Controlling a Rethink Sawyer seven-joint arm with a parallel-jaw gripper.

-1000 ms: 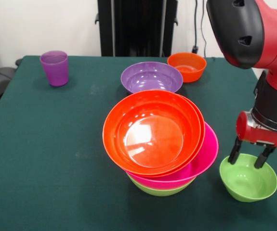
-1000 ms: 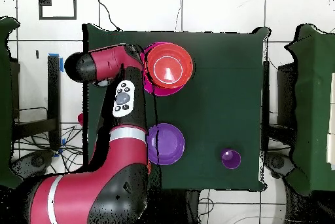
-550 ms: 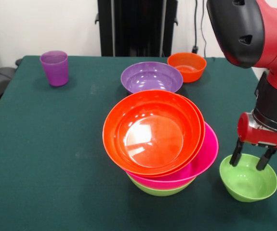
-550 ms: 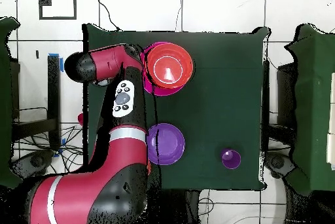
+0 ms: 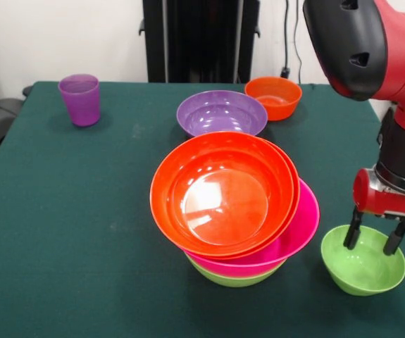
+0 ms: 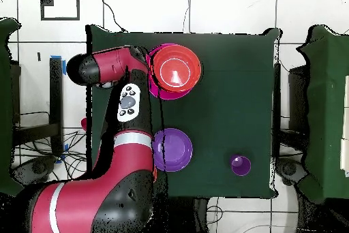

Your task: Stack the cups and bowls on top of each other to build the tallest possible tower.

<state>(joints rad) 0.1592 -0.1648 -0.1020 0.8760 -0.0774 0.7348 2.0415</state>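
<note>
1. We see the green table [image 5: 61, 211] with the tower [image 5: 234, 204] near its middle — a lime green bowl lowest, hot pink above it, wide orange bowls nested on top.
2. Far behind stand a purple bowl [image 5: 221, 113], a small orange bowl [image 5: 273, 97] and, far left, the purple cup [image 5: 79, 99].
3. At near right sits a small lime green bowl [image 5: 363, 270], just beside the tower.
4. Our gripper [image 5: 375, 246] hangs with fingers apart, tips reaching inside that bowl's mouth.
5. Risk, as we judge it: both fingers sit inside the rim, so closing may grasp nothing — or the glossy wall may slip and knock the tilted tower.
</note>
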